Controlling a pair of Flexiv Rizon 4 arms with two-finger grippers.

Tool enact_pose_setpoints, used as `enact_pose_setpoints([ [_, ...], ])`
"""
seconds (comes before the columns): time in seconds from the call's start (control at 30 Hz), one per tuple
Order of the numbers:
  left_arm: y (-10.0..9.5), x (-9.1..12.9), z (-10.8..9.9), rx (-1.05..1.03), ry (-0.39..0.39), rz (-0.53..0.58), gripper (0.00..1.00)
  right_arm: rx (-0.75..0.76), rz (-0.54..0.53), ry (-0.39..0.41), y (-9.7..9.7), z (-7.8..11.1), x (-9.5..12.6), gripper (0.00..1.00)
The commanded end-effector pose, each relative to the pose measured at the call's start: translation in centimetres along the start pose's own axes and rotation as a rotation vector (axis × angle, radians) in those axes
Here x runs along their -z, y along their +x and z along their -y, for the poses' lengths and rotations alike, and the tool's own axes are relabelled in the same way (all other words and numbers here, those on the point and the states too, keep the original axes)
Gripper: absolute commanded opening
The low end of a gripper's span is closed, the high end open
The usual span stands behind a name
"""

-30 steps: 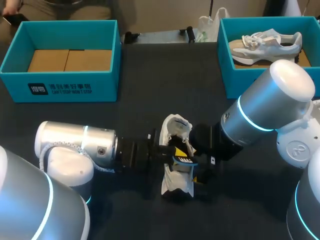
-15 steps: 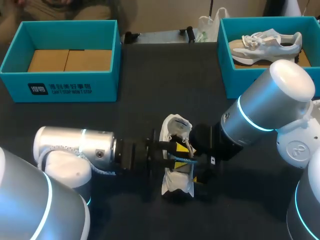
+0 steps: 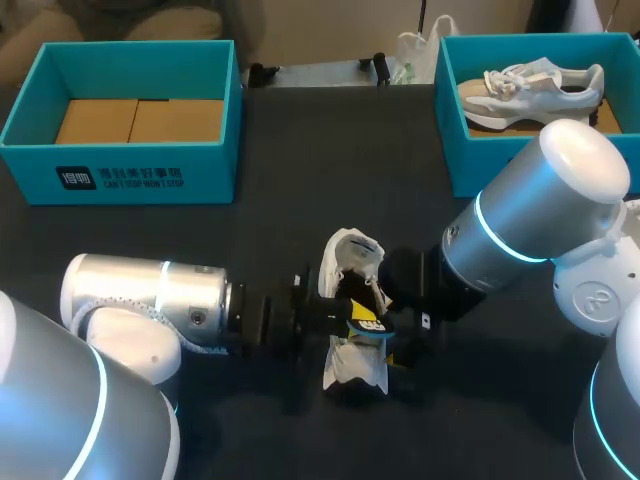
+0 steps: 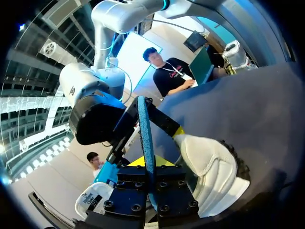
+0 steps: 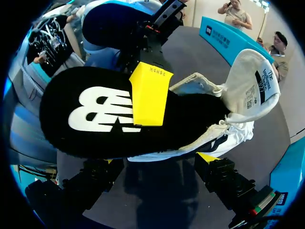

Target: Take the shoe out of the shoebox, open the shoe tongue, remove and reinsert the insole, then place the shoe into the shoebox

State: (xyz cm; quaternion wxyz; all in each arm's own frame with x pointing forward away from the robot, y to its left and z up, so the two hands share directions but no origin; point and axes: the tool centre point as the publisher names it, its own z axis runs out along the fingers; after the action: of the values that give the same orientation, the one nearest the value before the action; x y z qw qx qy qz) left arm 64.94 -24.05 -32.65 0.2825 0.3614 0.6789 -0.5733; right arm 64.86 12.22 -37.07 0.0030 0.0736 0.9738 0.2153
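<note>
A white shoe [image 3: 353, 368] lies on the dark table in the middle, its tongue folded up. My left gripper [image 3: 350, 315], coming in from the left, is shut on the black, blue-edged insole [image 3: 367, 323] over the shoe's opening. In the left wrist view the insole [image 4: 144, 129] stands edge-on between the fingers of my left gripper [image 4: 145, 164], beside the shoe [image 4: 209, 164]. In the right wrist view the insole [image 5: 95, 114] sticks out of the shoe [image 5: 250, 88] with a yellow fingertip [image 5: 150, 93] of the left gripper on it. My right gripper [image 5: 157, 167] [image 3: 380, 328] stands wide open, straddling the shoe's side.
A teal shoebox [image 3: 30, 150] with a bare cardboard floor stands at the back left. A second teal box [image 3: 450, 150] at the back right holds another pale shoe [image 3: 530, 90]. A plastic bag [image 3: 415, 50] lies at the far edge.
My left gripper opened briefly and shut again on the insole, and the left arm drew back slightly to the left. The right arm and the shoe stayed put.
</note>
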Motion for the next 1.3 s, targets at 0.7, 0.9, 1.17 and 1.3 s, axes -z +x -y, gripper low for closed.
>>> enact_pose_setpoints([
  [0.7, -0.1, 0.0, -1.2, -0.029, -0.033, 0.022, 0.2, -0.001, 0.002, 0.001, 0.1, 0.0, -0.1, 1.0],
  [0.9, -0.8, 0.7, 0.0, -0.019, -0.037, 0.022, 0.23, -0.001, 0.002, 0.001, 0.1, 0.0, -0.1, 1.0],
  [1.17, -0.4, 0.8, 0.5, 0.029, -0.049, -0.029, 0.18, -0.001, 0.002, 0.001, 0.1, 0.0, -0.1, 1.0],
  [1.3, 0.1, 0.5, 0.0, 0.038, -0.064, -0.052, 0.0, -0.001, 0.002, 0.001, 0.1, 0.0, -0.1, 1.0],
])
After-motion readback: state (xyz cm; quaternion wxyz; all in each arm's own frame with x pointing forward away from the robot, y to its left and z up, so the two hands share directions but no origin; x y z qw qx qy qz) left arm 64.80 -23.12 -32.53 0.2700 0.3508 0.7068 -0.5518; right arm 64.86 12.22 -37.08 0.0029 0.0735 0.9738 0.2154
